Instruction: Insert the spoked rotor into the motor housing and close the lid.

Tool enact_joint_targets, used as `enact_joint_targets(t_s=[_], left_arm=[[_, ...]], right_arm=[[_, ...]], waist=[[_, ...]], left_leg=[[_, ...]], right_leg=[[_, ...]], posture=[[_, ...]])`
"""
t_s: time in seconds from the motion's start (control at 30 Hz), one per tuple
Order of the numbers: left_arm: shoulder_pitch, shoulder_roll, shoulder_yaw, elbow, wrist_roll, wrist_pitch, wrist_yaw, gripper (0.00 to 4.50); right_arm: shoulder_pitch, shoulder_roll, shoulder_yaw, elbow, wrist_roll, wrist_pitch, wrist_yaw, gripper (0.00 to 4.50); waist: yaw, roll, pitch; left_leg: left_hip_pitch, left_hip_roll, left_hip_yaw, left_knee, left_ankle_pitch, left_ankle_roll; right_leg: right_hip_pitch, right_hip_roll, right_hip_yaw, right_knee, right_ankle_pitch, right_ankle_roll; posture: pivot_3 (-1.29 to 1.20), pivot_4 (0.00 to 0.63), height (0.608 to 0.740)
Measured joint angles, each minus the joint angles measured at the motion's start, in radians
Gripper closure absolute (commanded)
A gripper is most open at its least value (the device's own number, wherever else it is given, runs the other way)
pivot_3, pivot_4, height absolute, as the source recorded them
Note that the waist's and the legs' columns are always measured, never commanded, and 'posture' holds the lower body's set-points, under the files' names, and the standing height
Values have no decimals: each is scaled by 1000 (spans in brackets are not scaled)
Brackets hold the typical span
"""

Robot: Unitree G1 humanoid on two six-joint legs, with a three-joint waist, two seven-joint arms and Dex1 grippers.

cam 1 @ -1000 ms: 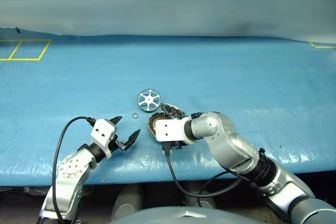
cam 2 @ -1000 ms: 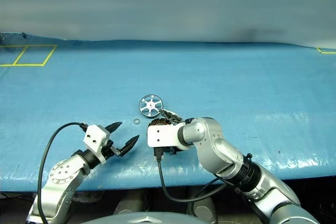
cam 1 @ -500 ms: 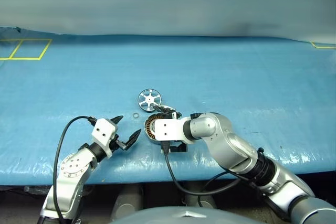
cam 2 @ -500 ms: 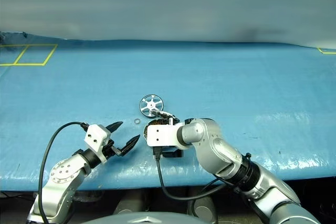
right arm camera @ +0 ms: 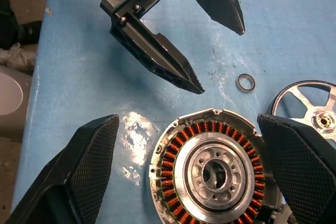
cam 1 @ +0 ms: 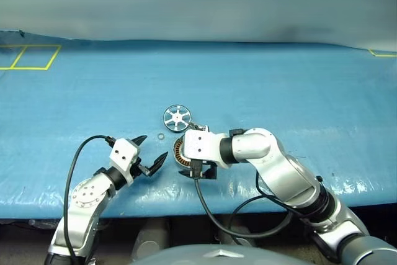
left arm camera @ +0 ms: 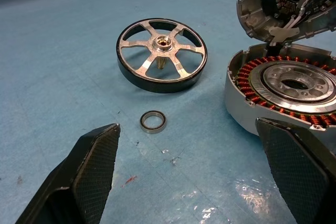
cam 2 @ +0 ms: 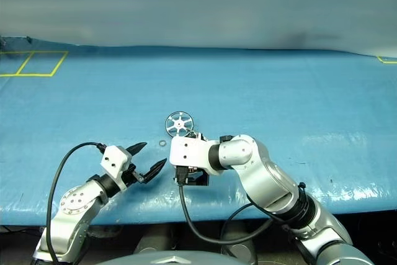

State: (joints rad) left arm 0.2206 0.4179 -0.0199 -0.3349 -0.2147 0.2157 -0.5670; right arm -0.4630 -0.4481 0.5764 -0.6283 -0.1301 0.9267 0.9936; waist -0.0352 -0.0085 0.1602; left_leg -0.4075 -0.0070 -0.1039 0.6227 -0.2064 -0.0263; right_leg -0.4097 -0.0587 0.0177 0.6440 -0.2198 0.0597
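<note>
The right gripper (right arm camera: 189,145) hangs wide and empty over the open motor housing (right arm camera: 212,169). The left gripper (cam 1: 149,154), also wide and empty, sits at the housing's nine o'clock. The spoked rotor (cam 1: 177,118) lies flat on the surface (cam 1: 279,91) at twelve o'clock — nearer the right gripper — with the lid (left arm camera: 286,3) tilted up beside it.

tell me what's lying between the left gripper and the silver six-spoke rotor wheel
A small loose metal ring washer lies on the blue mat between the open left gripper and the silver spoked rotor, clearest in the left wrist view.

Spoked rotor (cam 1: 177,118) behind motor housing (left arm camera: 283,95); washer (left arm camera: 153,121) left.
</note>
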Motion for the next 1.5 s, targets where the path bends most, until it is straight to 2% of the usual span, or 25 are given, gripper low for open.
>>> enact_joint_targets(t_s=[0.1, 0.27, 0.33, 0.43, 0.73, 0.83, 0.97, 1.17, 1.5], left_arm=[[-3, 1, -1, 0, 0, 1, -2, 0], [-6, 4, -2, 0, 0, 3, -3, 0], [-7, 7, -2, 0, -1, 5, -6, 0], [-3, 17, 1, 0, -7, 17, -18, 0], [-52, 24, 39, 8, -53, 40, -28, 0], [-84, 55, 72, 30, -44, 39, -23, 0], [-122, 58, 90, 81, -48, 39, -34, 0], [-215, 107, 71, 219, -47, 25, -134, 0], [-409, 133, -4, 434, -36, 12, -306, 0]], right_arm=[[24, 11, -27, -12, 53, 2, -22, 41], [77, 92, -160, -60, 196, 0, -56, 41], [112, 146, -264, -92, 285, 0, -75, 41], [166, 168, -401, -132, 407, 0, -93, 41], [275, 276, -649, -162, 717, -14, -224, 41], [341, 270, -651, -140, 719, -63, -282, 41], [429, 230, -591, -122, 675, -144, -319, 41], [515, 162, -514, -85, 615, -242, -344, 41], [591, 133, -538, -73, 607, -357, -394, 41]], waist=[[0, 0, 0], [-1, 0, 0], [0, 0, 0], [4, 0, 0], [2, 1, 0], [2, 1, 0], [1, 1, 1], [1, 1, 1], [5, 1, 1]], left_leg=[[-1, 0, 0, 0, 0, 0], [-1, 0, -1, 0, 0, 0], [-2, 0, -1, 1, 0, 0], [-2, 0, -1, 1, 0, 0], [-2, 1, -1, 2, 0, 0], [-2, 0, 0, 2, 0, 0], [-2, 0, 0, 2, 0, 0], [-2, 0, 0, 4, 0, 1], [-3, 0, 0, 3, 0, 1]], right_leg=[[-1, 0, 0, 0, 0, 0], [-1, 0, 0, 0, 0, 0], [-1, 0, -1, 0, 0, 1], [-1, 0, -1, 0, 0, 1], [-1, 1, -1, 1, 0, 0], [-1, 1, 0, 0, 0, 0], [-1, 1, 0, 0, 0, 1], [0, 1, 0, 1, 0, 1], [-1, 1, 0, 0, 1, 1]], posture=[[0, 150, 740], [0, 150, 740], [0, 150, 740], [0, 150, 740], [0, 150, 740], [0, 150, 740], [0, 150, 740], [0, 150, 740], [0, 150, 740]])
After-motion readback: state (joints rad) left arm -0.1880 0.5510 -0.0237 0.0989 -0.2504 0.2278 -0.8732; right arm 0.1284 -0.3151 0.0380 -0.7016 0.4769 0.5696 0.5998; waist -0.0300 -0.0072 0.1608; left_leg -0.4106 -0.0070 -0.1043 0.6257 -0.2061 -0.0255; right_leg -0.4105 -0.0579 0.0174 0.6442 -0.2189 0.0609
